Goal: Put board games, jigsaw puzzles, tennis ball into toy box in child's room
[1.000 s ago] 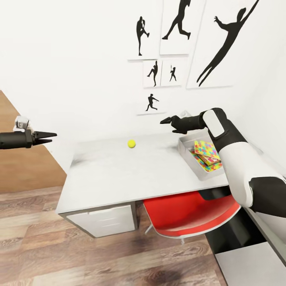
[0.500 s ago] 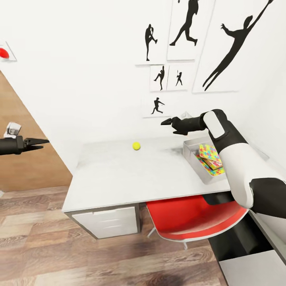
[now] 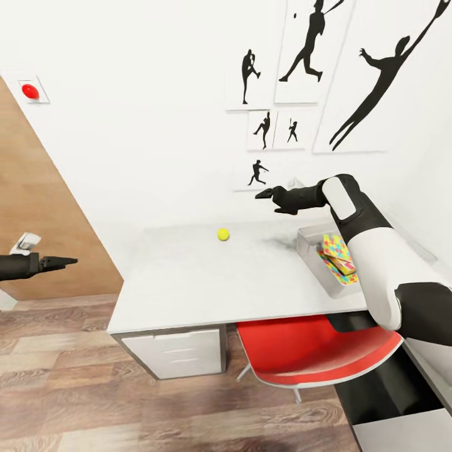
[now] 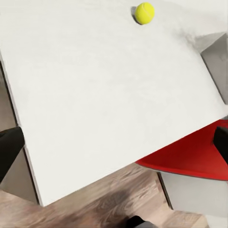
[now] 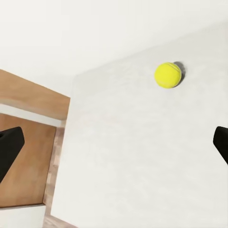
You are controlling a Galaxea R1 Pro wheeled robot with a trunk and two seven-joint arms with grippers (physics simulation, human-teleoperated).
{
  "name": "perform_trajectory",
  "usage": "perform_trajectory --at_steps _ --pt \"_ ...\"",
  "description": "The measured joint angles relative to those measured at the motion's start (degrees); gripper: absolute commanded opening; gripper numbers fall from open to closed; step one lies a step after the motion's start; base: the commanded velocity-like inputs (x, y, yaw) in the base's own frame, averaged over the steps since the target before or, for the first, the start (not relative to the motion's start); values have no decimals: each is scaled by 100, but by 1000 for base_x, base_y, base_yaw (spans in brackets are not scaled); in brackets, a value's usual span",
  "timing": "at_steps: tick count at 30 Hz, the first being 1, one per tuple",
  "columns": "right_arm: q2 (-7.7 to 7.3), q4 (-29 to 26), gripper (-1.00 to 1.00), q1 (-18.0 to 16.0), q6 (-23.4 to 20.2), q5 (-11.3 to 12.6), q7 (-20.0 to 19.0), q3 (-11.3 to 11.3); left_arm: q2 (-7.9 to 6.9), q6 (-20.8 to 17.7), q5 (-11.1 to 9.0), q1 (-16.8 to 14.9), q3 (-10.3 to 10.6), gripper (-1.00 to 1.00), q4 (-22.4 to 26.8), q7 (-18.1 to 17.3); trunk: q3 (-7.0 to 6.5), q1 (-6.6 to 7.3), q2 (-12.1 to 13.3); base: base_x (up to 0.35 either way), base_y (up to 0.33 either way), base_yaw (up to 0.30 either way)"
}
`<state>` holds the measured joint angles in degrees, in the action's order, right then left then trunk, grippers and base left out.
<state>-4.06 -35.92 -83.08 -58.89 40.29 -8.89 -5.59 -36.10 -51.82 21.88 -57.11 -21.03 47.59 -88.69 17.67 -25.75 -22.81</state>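
The yellow-green tennis ball [image 3: 223,234] [image 4: 144,13] [image 5: 167,75] rests alone near the back of the grey-white table [image 3: 188,282]. At the table's right end stands the grey toy box [image 3: 309,242], holding a multicoloured jigsaw puzzle [image 3: 336,249] on other flat things half hidden by my right arm. My right gripper [image 3: 263,193] hovers open above the table, between ball and toy box. My left gripper [image 3: 66,260] is open, off the table's left end, over the floor. The bed is out of view, and I cannot make out any board games.
A red chair [image 3: 307,348] is tucked under the table's front edge, next to a white drawer unit [image 3: 176,355]. A lower dark side unit [image 3: 389,402] joins on the right. Wood floor spreads to the left and front. Silhouette pictures hang on the wall behind.
The head camera has swung, shifting the whole scene right and down. My left gripper has dropped lower relative to the table. The ball has stayed put.
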Motion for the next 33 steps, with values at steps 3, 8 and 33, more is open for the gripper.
perform_trajectory --at_steps 3,8,33 --pt "-1 1 100 22 0 -1 4 0 -5 186 -3 45 -7 100 -210 88 -27 0 0 0 0 101" --pt "-8 -1 100 71 0 -7 8 0 -60 332 -6 70 -59 100 -415 146 -71 0 0 0 0 111" --pt "-2 -135 100 361 -13 14 1 48 -178 1807 -17 144 -123 100 -1856 177 -222 2 0 43 0 100"
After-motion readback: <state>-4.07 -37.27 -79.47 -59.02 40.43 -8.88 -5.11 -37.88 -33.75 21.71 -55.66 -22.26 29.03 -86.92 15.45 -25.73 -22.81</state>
